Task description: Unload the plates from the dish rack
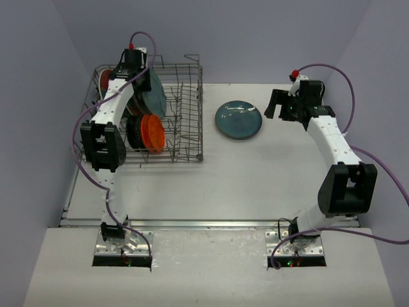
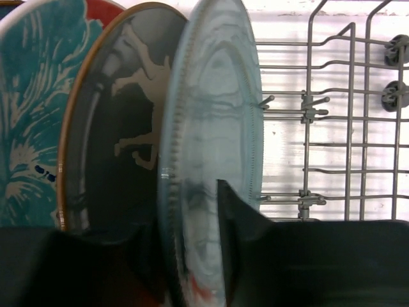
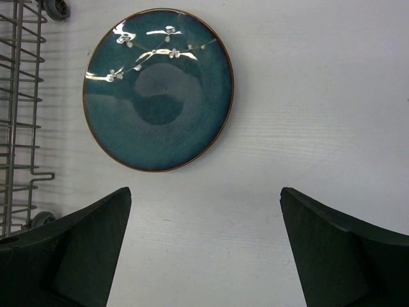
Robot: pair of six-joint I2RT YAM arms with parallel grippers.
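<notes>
The dish rack (image 1: 186,128) stands at the back left. In the left wrist view three plates stand upright in it: a red one with teal floral centre (image 2: 32,109), a dark one with an orange rim (image 2: 118,134) and the large grey-blue plate (image 2: 211,121). My left gripper (image 2: 192,220) is in the rack (image 2: 332,115), jaws on either side of the grey-blue plate's rim and closed on it. Small black (image 1: 133,131) and orange (image 1: 153,132) plates stand at the rack's front. A dark teal plate (image 1: 238,119) lies flat on the table. My right gripper (image 3: 204,198) is open and empty beside it (image 3: 158,89).
The rack's right half holds only bare tines (image 1: 188,109). The rack's corner and a wheel show at the left of the right wrist view (image 3: 19,96). White table top (image 1: 255,179) runs in front of the teal plate. Purple cables loop over both arms.
</notes>
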